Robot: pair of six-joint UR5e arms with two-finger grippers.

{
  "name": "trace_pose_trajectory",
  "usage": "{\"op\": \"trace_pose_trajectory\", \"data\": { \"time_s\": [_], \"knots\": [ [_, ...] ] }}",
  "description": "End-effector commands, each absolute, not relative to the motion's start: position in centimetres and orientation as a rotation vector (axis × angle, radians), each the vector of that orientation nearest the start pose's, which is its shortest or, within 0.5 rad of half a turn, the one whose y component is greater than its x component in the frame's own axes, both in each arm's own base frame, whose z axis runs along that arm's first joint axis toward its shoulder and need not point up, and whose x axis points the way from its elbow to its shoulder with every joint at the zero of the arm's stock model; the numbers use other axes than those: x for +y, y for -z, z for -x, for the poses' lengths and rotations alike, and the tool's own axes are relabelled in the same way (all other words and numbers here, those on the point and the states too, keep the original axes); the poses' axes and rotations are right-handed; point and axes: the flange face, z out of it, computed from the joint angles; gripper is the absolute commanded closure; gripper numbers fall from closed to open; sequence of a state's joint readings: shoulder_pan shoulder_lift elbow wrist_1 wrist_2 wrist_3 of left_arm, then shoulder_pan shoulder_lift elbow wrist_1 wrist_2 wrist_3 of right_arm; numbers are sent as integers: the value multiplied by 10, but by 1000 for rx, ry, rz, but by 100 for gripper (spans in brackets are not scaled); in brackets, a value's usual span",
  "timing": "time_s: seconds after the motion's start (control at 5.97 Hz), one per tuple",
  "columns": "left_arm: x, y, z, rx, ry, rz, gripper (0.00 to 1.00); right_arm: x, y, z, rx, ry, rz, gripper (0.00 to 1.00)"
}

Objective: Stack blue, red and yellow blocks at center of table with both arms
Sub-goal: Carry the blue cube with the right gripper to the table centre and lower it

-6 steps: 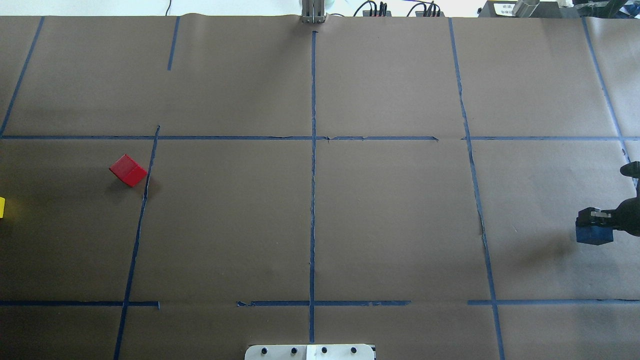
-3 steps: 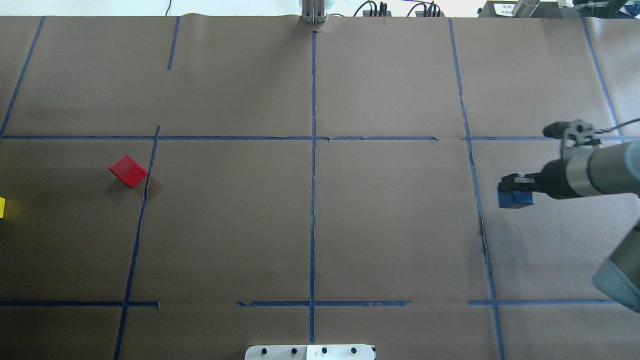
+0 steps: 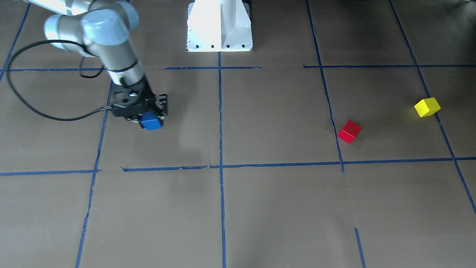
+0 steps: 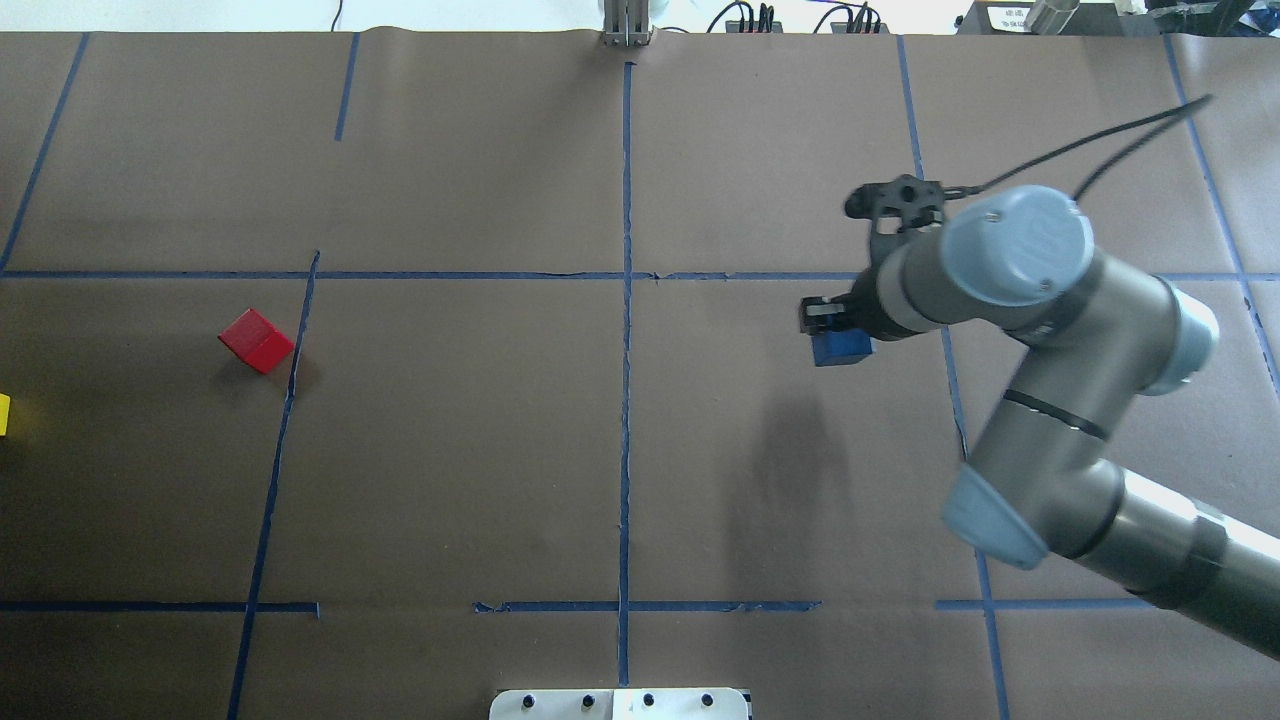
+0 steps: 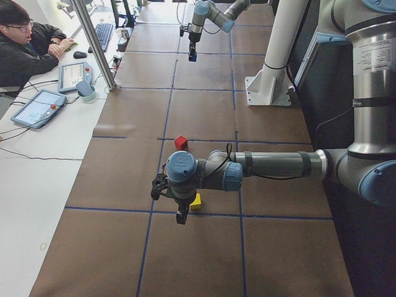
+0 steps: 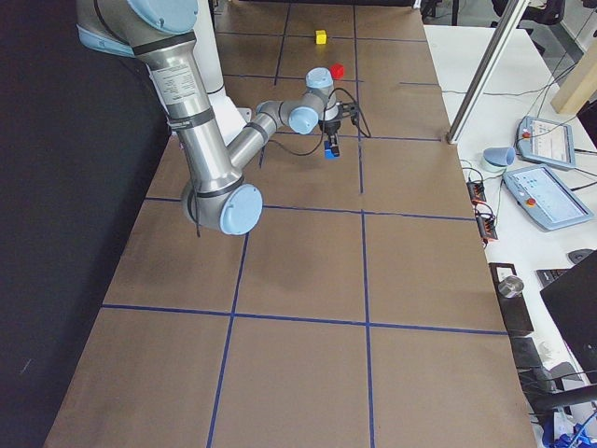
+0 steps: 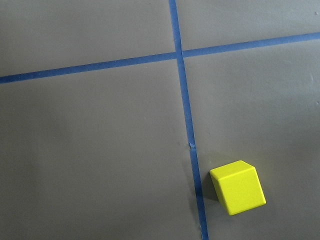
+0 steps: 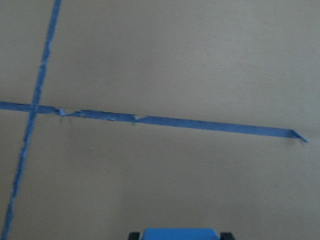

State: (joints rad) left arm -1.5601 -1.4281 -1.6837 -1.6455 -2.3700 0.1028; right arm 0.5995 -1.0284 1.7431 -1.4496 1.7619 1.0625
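The right gripper [image 3: 151, 117], pinching the blue block [image 3: 151, 123], should travel level to the surface [image 3: 282, 208] centre, lowering squarely before releasing.

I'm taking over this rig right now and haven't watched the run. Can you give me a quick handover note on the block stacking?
The right end effector is shut on the blue block, held off the table, on the robot's right of the centre tape line.
The left end effector hangs at the table's left end near the yellow block; whether it is open or shut cannot be told.
The red block lies on the table's left side, untouched.
Done: blue picked up. Nothing stacked yet.
Left: set blue down at centre, then stack red and yellow on it.
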Motion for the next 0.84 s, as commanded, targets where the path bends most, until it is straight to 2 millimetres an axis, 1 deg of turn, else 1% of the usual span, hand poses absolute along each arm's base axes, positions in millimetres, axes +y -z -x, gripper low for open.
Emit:
{"op": "trace_pose_trajectory", "data": {
  "time_s": [0.0,0.17,0.34,0.5,0.67],
  "knots": [
    [-435,-660,57,797,-125,-77,0,-491,-192,578,-766,-21,-247,96],
    [-434,-661,57,797,-124,-76,0,-492,-182,609,-751,-54,-207,95],
    [-435,-661,57,797,-124,-76,0,-486,-174,620,-757,-46,-203,93],
    [-435,-660,57,797,-125,-77,0,-475,-179,632,-750,-28,-193,88],
    [-434,-662,57,797,-123,-75,0,-469,-185,645,-767,-22,-211,82]
  ]
}}
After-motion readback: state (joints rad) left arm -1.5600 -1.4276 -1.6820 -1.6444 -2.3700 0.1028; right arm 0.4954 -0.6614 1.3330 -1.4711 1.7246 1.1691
